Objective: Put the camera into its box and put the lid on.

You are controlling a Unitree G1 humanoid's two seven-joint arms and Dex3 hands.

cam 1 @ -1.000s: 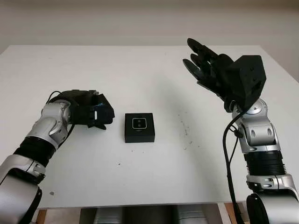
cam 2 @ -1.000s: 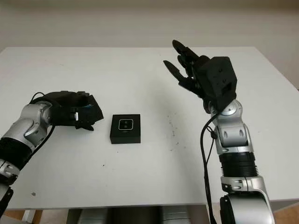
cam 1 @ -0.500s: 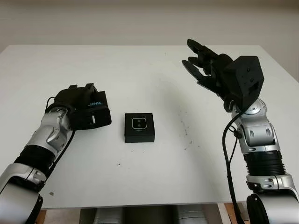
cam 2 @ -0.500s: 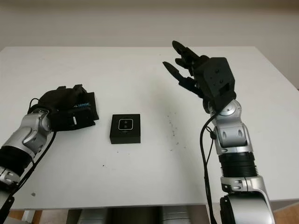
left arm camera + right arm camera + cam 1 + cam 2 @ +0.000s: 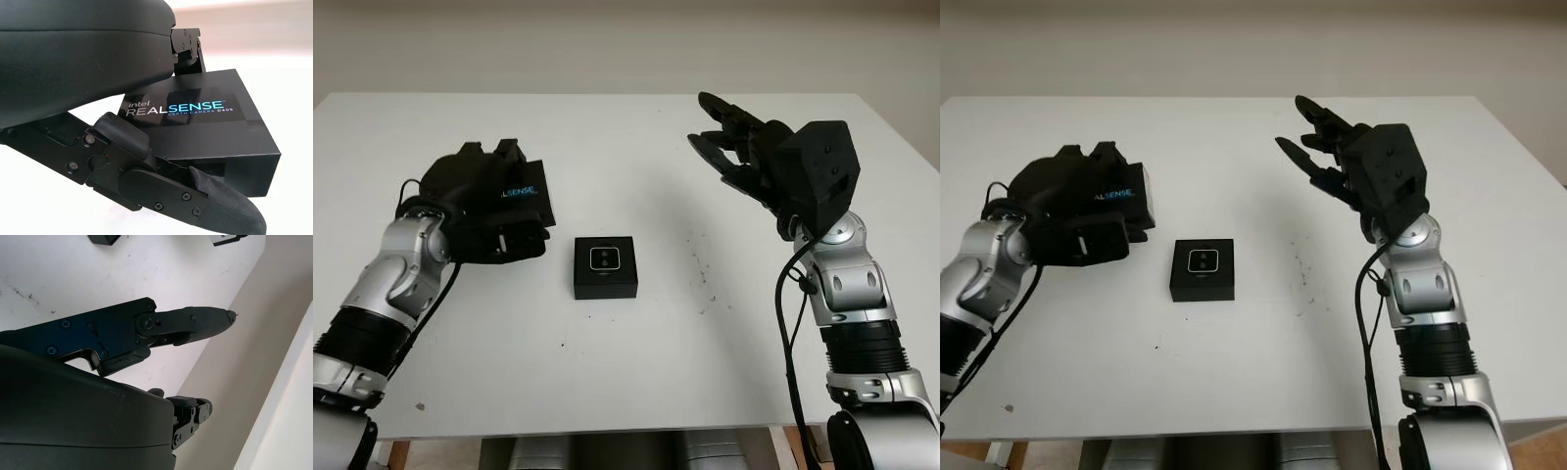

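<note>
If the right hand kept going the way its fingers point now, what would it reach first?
Nothing, it seems. The open right hand is raised over the table, pointing toward its far left; the lid in the left hand sits nearer, off that line. Depth is uncertain.

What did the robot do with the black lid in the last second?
The left robot hand, shut on the lid, lifted it off the table and turned its printed side up. The right robot hand, open in the air, dipped slightly. The box holding the camera stayed put.
</note>
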